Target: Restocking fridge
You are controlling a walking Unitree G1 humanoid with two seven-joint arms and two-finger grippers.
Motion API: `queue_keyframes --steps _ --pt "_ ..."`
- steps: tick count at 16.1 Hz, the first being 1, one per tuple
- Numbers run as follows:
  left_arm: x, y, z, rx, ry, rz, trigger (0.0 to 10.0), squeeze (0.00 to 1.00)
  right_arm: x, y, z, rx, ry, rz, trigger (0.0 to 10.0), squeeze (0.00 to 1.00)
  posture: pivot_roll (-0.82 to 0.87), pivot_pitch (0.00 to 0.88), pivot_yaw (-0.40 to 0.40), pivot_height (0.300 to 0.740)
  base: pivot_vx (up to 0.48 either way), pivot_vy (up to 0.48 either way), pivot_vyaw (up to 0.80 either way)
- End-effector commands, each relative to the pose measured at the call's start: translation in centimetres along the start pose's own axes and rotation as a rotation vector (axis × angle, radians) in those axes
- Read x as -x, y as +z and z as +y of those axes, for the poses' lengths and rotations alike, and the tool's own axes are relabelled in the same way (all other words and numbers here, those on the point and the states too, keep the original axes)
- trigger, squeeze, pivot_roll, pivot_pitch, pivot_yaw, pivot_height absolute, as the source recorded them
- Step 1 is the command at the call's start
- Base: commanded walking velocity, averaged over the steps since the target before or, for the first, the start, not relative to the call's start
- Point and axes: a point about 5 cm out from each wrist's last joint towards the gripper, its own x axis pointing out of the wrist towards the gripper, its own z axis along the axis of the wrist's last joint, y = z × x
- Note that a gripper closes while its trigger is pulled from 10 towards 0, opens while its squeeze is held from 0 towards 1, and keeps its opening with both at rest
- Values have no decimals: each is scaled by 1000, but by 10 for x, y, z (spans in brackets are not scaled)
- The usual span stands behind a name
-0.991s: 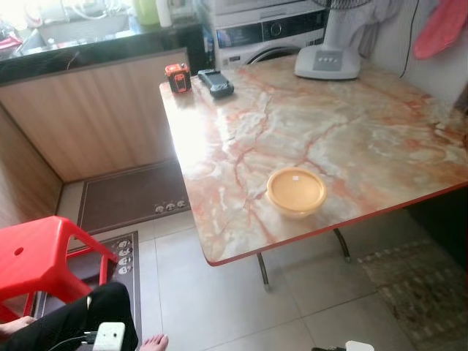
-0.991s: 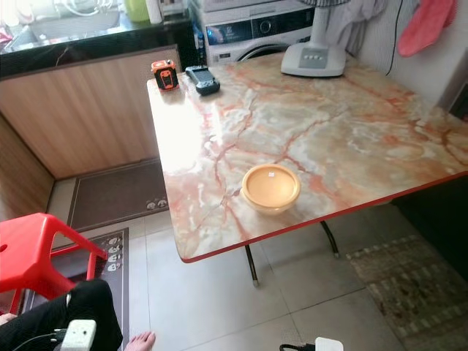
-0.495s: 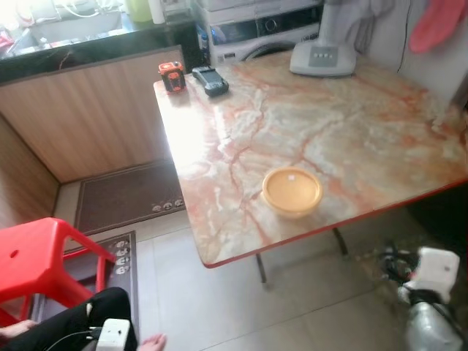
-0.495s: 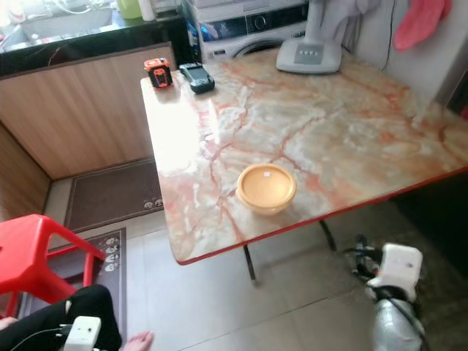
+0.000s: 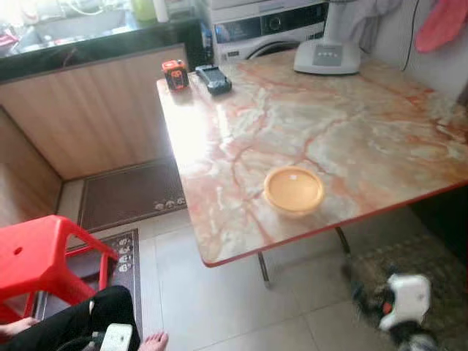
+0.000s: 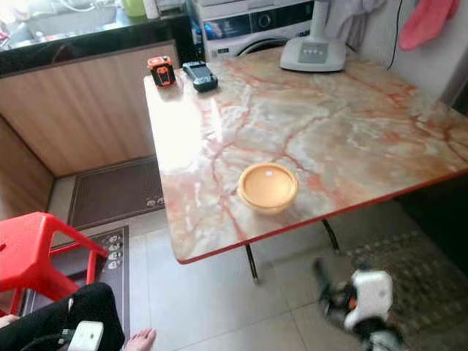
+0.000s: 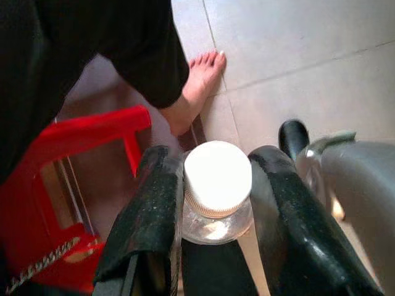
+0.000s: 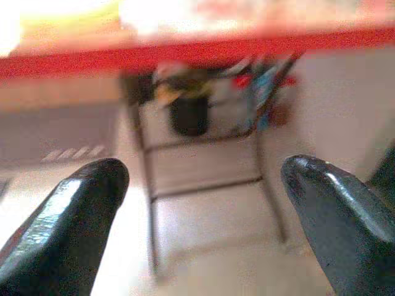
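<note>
early stage: left tool [image 7: 213, 203] pinching a white-capped bottle [image 7: 217, 185], right tool [image 8: 203, 216] spread and low off the worktop [image 5: 351, 124] front edge (orange bowl [image 5: 293, 190] untouched, no fridge visible).

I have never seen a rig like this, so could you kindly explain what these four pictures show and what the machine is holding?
It is a walking humanoid robot. Two pictures come from its head cameras, looking down at a marble table bearing a yellow lidded container, two small devices and a fan base. A person sits beside a red stool. The other two come from wrist cameras. The left hand grips a clear bottle with a white cap. The right hand, blurred low near the floor, is open and empty.
</note>
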Motion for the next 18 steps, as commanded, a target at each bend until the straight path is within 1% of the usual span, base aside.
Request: queue_keyframes --steps 1,2,3,4,5,6,8,9,11,12,13,14,15,16,17,18 --pt "1 -5 6 -10 15 16 10000 0 -1 5 3 14 61 -12 10000 0 -74 23 90 740 0 0 0" --pt "2 -8 7 -12 16 24 10000 0 -1 16 6 12 112 -65 10000 0 -76 19 89 740 0 0 0" --pt "2 -9 7 -12 16 26 10000 0 -3 23 9 3 138 -94 10000 0 -75 19 90 740 0 0 0" --pt "2 -10 7 -12 16 28 10000 0 -7 29 16 -21 197 -111 10000 0 -81 16 91 740 0 0 0" --pt "2 -10 6 -12 15 29 10000 0 -8 26 19 -38 212 -96 10000 0 -77 15 90 740 0 0 0" --pt "2 -10 6 -14 14 30 10000 0 -7 24 20 -32 220 -82 10000 0 -73 16 89 740 0 0 0" --pt "2 -9 7 -13 14 28 10000 0 -7 20 18 -88 202 -70 10000 0 -78 17 92 740 0 0 0" --pt "2 -8 7 -15 14 28 10000 0 -12 12 13 -111 137 -30 10000 0 -91 23 94 740 0 0 0" --pt "1 -6 8 -2 20 26 10000 0 -15 -7 -4 -215 -64 71 10000 0 -86 23 98 740 0 0 0" --pt "1 -5 7 -7 17 24 10000 0 -12 -19 -11 -277 -166 145 10000 0 -85 22 102 740 0 0 0" --pt "1 -4 6 -11 14 24 10000 0 -9 -27 -13 -302 -220 204 10000 0 -81 21 102 740 0 0 0" --pt "1 -4 6 -12 13 23 10000 0 -4 -36 -13 -278 -254 283 10000 0 -80 21 101 740 0 0 0" --pt "1 -3 5 -12 11 23 10000 0 5 -54 -8 -255 -277 425 10000 0 -80 20 101 740 0 0 0" --pt "0 -3 5 -12 10 23 10000 0 8 -59 -6 -242 -276 472 10000 0 -80 20 100 740 0 0 0" --pt "0 -3 3 -17 5 25 10000 0 14 -72 4 -200 -243 579 10000 0 -73 17 93 740 0 0 0" --pt "0 -3 1 -16 2 24 10000 0 19 -81 14 -179 -208 651 10000 0 -67 16 90 740 0 0 0"
